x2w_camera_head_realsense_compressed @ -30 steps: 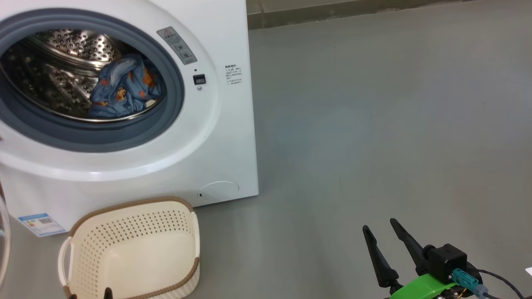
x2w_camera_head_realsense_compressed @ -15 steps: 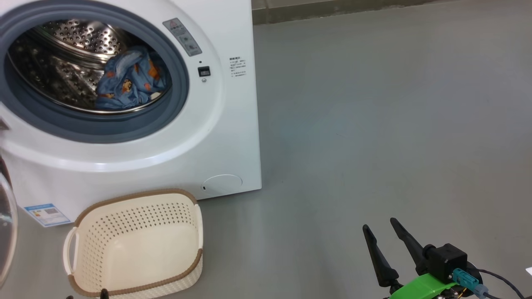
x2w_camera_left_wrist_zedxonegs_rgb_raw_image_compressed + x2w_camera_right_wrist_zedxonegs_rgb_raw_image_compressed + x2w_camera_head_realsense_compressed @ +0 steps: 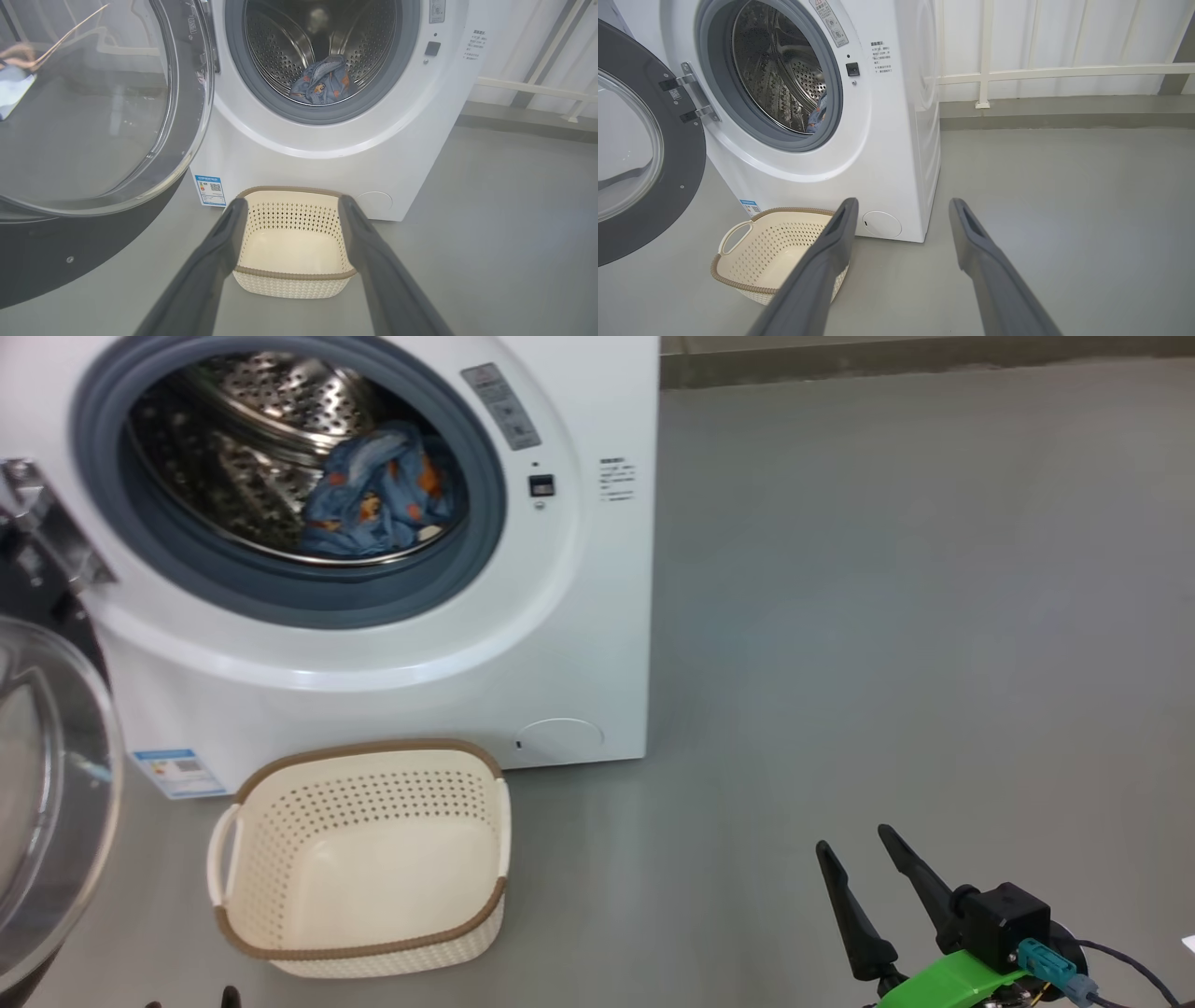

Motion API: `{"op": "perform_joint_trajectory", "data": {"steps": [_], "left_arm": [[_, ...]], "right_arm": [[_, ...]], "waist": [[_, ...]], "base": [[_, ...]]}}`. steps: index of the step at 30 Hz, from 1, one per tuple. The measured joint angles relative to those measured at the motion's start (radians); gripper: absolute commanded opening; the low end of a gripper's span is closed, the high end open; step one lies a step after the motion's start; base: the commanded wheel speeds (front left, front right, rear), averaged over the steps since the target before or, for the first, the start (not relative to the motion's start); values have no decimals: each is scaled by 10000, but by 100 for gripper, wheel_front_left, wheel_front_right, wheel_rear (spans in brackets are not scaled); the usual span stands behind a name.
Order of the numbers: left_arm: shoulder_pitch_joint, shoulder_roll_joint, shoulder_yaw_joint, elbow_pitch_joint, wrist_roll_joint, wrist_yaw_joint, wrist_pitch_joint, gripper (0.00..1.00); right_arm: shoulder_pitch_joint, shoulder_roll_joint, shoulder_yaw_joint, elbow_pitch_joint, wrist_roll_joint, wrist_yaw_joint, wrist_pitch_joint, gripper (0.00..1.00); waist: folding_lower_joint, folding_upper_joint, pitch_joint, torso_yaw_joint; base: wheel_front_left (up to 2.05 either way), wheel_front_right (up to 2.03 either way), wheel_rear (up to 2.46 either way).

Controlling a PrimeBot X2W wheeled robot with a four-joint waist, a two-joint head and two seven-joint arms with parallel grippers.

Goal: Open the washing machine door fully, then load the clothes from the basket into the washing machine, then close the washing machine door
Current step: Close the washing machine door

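left claw [image 3: 292, 201] and right claw [image 3: 851, 840] both spread wide; clothes [image 3: 378, 495] lie inside the washing machine [image 3: 392, 663]; basket [image 3: 364, 751] just near of it; door [image 3: 668, 196] open, left

The robot's head has turned left, bringing far more of the open washing machine door [image 3: 51, 784] into view.

Shiny perforated steel drum [image 3: 233, 476], glossy glass washing machine door [image 3: 93, 116], matt plastic basket [image 3: 373, 795], soft cloth clothes [image 3: 378, 495].

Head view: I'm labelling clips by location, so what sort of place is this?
Probably a laundry corner: a front-loading washing machine, with an empty basket on the grey floor before it.
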Motion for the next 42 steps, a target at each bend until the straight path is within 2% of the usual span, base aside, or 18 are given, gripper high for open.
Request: {"op": "perform_joint_trajectory", "data": {"steps": [29, 42], "left_arm": [[100, -2, 255, 171, -397, 0, 0, 100], [256, -2, 393, 217, -397, 10, 0, 100]], "right_arm": [[335, 44, 65, 15, -240, 0, 0, 100], [387, 190, 69, 42, -268, 0, 0, 100]], "waist": [[0, 0, -423, 3180], [0, 0, -561, 4267]], "base": [[0, 0, 0], [0, 0, 0]]}}
